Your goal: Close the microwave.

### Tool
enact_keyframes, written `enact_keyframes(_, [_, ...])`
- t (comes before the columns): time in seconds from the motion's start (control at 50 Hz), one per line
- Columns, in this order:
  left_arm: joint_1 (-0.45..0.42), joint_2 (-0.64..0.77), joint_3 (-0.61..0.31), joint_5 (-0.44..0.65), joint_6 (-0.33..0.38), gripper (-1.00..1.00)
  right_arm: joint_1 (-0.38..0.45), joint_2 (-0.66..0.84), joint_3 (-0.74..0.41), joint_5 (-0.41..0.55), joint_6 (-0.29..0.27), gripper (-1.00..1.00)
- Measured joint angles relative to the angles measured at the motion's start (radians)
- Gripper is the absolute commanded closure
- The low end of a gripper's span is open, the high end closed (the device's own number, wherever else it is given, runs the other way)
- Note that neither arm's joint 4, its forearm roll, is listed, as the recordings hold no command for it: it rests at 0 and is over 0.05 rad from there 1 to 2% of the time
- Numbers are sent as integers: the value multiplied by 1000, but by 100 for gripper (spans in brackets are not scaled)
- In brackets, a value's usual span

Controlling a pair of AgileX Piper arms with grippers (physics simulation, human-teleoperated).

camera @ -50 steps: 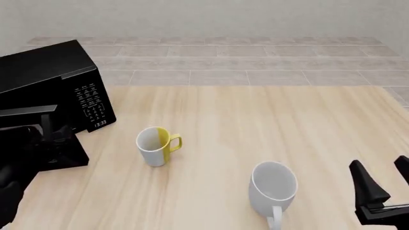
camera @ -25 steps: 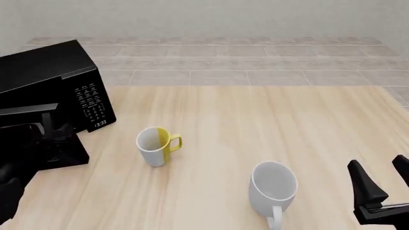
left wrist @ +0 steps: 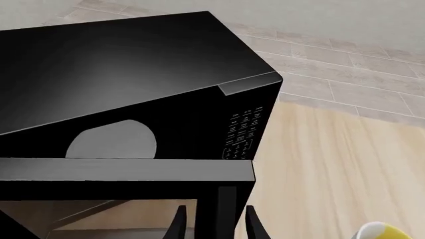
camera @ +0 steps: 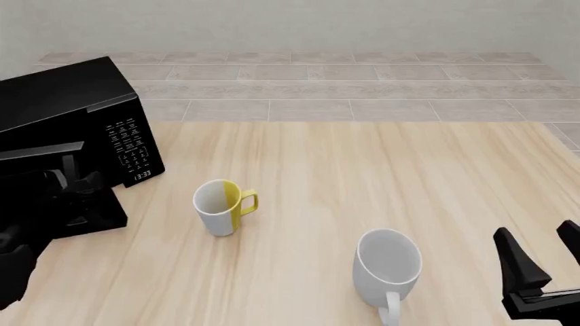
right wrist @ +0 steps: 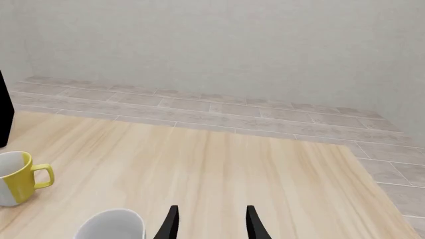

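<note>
one microwave, two mugs, two claws.

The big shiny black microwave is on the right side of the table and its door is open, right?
Not quite. The big glossy black microwave sits on the left side of the light wooden table, as the front view shows. Its door is indeed open.

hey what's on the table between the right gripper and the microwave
Two mugs, in the front view: a white mug nearer the right gripper, then a yellow-and-white mug nearer the microwave. Otherwise, bare table.
</note>
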Motion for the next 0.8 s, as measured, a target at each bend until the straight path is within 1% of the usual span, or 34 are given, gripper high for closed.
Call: enact_keyframes(0.8, [20, 85, -80, -3, 5, -100, -1, 13, 1, -14, 2, -100])
